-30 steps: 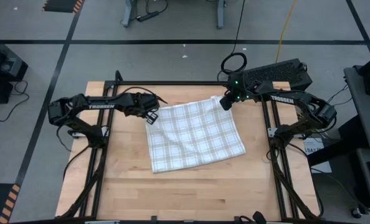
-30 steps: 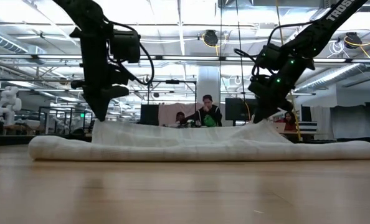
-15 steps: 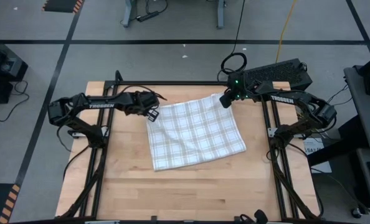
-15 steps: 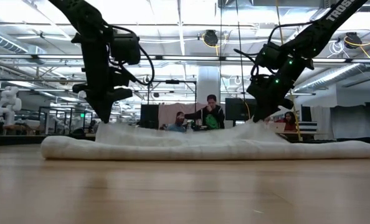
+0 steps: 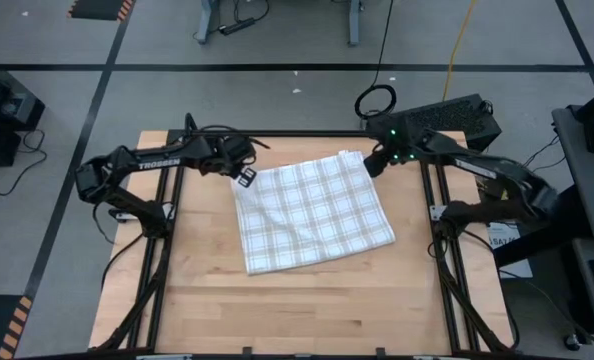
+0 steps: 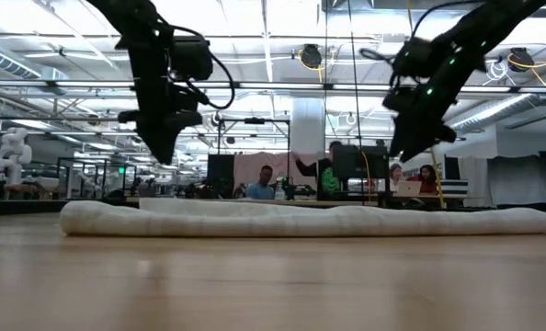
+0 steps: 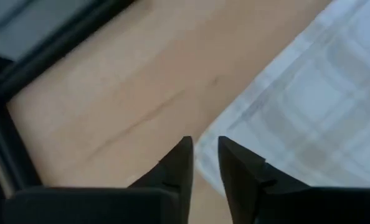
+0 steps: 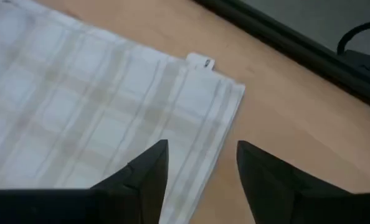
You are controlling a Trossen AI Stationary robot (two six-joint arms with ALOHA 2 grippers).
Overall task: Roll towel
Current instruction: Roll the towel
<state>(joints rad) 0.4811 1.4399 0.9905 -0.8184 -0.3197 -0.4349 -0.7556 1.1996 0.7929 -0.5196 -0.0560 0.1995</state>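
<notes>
- The only writing I could read was "TROSSEN" in white on my left arm and on my right arm.
- The towel carried a small white label at one far corner, but whatever was printed on it I could not read.
- The towel lay spread flat in one piece on the wooden worktop, check side up, a little skewed, in the far middle part between my two arms.
- From the low camera it was a low, long strip with nothing lifting it.
- My left claw hung just over the towel's far left corner; its fingers stood only a narrow slit apart, with nothing between them, and the cloth edge lay below, untouched.
- My right claw hung beside the far right corner, the labelled one; its fingers were parted clearly wider, empty, with the towel's edge seen through the gap.
- In the low view both claws were raised clear above the cloth.
- People sat at desks in the room behind.
</notes>
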